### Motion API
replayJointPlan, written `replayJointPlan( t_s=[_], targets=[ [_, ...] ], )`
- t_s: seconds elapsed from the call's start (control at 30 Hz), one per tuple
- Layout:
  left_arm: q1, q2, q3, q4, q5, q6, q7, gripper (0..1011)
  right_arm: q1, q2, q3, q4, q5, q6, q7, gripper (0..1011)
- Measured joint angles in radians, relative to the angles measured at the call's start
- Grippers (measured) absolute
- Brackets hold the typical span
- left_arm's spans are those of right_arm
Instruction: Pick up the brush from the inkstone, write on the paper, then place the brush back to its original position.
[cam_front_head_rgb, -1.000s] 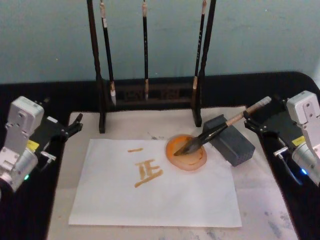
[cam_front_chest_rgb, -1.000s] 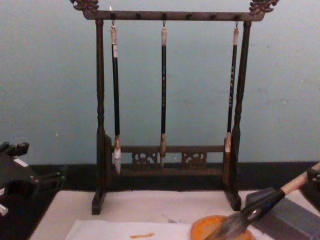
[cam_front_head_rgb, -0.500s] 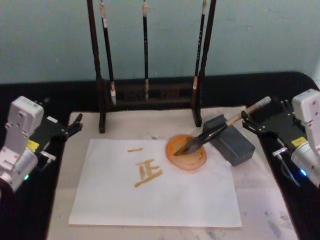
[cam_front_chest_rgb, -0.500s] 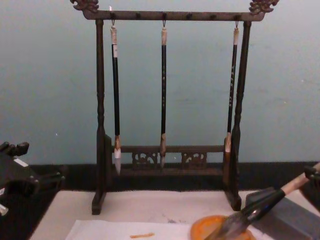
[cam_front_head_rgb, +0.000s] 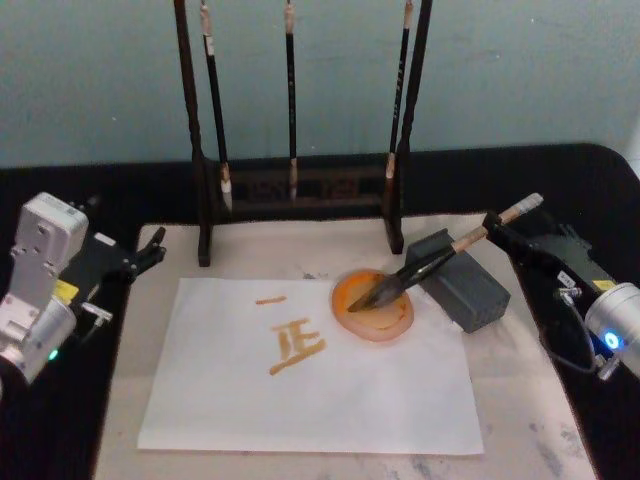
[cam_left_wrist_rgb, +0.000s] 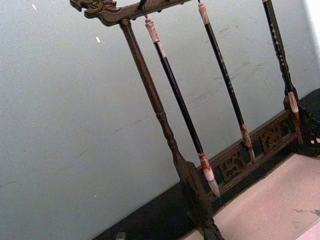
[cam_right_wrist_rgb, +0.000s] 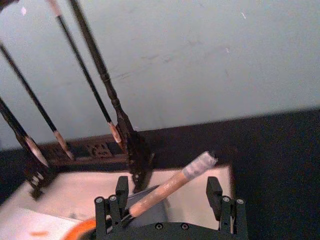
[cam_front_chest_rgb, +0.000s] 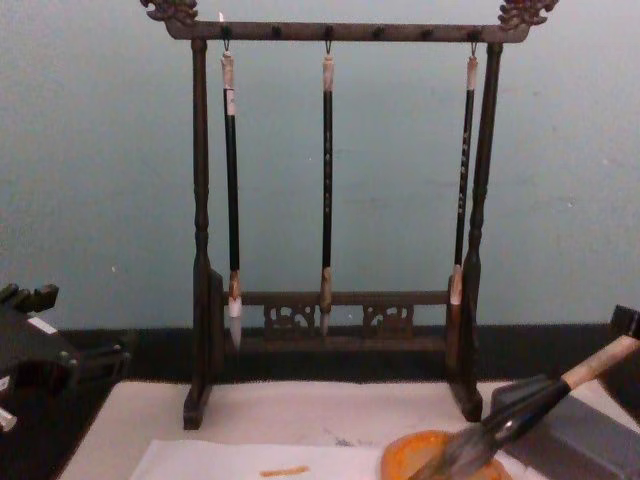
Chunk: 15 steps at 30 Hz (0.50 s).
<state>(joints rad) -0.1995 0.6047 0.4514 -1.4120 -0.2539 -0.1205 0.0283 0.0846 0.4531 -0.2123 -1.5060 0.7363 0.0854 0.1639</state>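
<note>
The brush (cam_front_head_rgb: 432, 260) leans on the grey inkstone block (cam_front_head_rgb: 470, 295), its bristles in an orange dish (cam_front_head_rgb: 385, 318) and its pale handle pointing back right. My right gripper (cam_front_head_rgb: 503, 238) is open around the handle's end. In the right wrist view the handle (cam_right_wrist_rgb: 172, 183) lies between the two fingers (cam_right_wrist_rgb: 120, 192), nearer one of them. The chest view shows the brush (cam_front_chest_rgb: 520, 412) low at the right. The white paper (cam_front_head_rgb: 300, 400) with orange strokes lies beside the dish. My left gripper (cam_front_head_rgb: 148, 250) is parked at the table's left, open.
A dark wooden rack (cam_front_head_rgb: 300, 185) with three thin hanging brushes (cam_front_chest_rgb: 327, 180) stands at the back of the pale beige mat (cam_front_head_rgb: 520, 410). The black table runs on both sides of the mat.
My right arm has turned, and its gripper now points along the brush handle with the fingers either side of its end. Brush, dish and left arm have not moved.
</note>
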Motion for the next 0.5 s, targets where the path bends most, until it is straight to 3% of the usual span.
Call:
replayJointPlan(
  t_s=[0.03,0.07,0.1,0.2,0.3,0.5],
  targets=[
    [0.000,0.000,0.000,0.000,0.000,0.000,0.000,1010,-0.006,-0.018,0.022,-0.003,0.043,0.031,0.004,1000],
    [0.000,0.000,0.000,0.000,0.000,0.000,0.000,1009,-0.006,-0.018,0.022,-0.003,0.043,0.031,0.004,1000],
    [0.000,0.000,0.000,0.000,0.000,0.000,0.000,1010,-0.010,-0.035,0.038,-0.005,0.089,0.062,0.004,1000],
    [0.000,0.000,0.000,0.000,0.000,0.000,0.000,1010,-0.013,-0.062,0.064,-0.005,0.170,0.110,-0.003,1000],
    [0.000,0.000,0.000,0.000,0.000,0.000,0.000,1010,-0.013,-0.081,0.077,-0.001,0.231,0.145,-0.017,1000],
    [0.000,0.000,0.000,0.000,0.000,0.000,0.000,1010,-0.002,-0.104,0.083,0.017,0.301,0.179,-0.030,1000]
  ],
)
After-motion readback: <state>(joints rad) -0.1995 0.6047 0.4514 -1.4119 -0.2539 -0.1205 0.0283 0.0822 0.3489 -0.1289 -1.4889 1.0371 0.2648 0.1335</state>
